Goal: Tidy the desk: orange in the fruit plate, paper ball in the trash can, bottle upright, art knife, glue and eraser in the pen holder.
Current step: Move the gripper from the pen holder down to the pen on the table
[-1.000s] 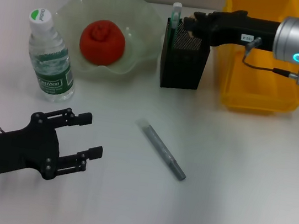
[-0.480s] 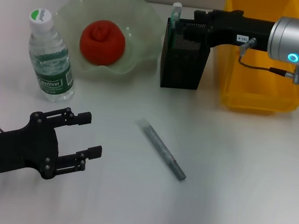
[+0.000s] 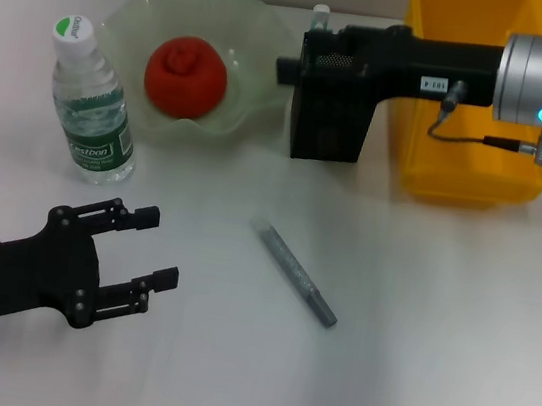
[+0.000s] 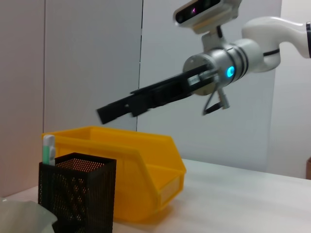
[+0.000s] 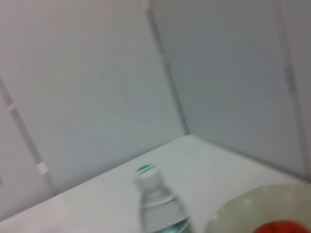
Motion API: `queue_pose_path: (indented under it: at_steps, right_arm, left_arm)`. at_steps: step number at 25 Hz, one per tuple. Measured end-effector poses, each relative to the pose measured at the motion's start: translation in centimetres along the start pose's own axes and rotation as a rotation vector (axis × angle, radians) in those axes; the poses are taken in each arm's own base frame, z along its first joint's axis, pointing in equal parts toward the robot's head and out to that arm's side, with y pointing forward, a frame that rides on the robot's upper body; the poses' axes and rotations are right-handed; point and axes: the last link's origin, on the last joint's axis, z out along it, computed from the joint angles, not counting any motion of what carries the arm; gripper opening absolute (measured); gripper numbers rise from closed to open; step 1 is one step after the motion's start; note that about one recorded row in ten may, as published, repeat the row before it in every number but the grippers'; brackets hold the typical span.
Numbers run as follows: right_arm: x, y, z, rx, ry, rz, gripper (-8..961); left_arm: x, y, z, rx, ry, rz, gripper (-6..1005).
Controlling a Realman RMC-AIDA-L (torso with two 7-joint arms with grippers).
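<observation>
Black mesh pen holder (image 3: 331, 111) sits beneath the right hand (image 3: 288, 67), grip open; left hand (image 3: 144, 246) waits open; grey art knife (image 3: 298, 274) likely next.

One clear plastic bottle (image 3: 91, 107), one orange (image 3: 186, 74), one green glass plate (image 3: 264, 35), one black mesh holder (image 3: 328, 120), one yellow bin (image 3: 462, 139), one grey knife (image 3: 299, 274).

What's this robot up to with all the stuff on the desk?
It is tidying. The right gripper reaches across above the black pen holder, in front of the yellow bin. The left gripper hangs open near the desk's front, holding nothing. The orange already sits in the fruit plate, the bottle stands upright, and a grey art knife lies on the desk.
</observation>
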Motion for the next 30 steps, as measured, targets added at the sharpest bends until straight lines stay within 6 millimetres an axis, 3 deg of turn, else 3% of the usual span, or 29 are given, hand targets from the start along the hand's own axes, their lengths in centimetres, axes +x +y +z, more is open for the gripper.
queue_pose_path:
  at_steps: [7,17,30]
  right_arm:
    - [0.1,1.0,1.0,-0.050,0.220,0.013,694]
    - [-0.3,2.0,4.4,0.005,0.569,0.037,694]
    - [0.2,3.5,8.3,0.113,0.804,0.073,693]
  left_arm:
    - [-0.2,0.1,-0.4,0.008,-0.006,-0.007,697]
    - [-0.4,0.4,-0.7,0.007,-0.014,-0.012,697]
    - [-0.7,0.3,-1.1,0.026,-0.026,-0.010,697]
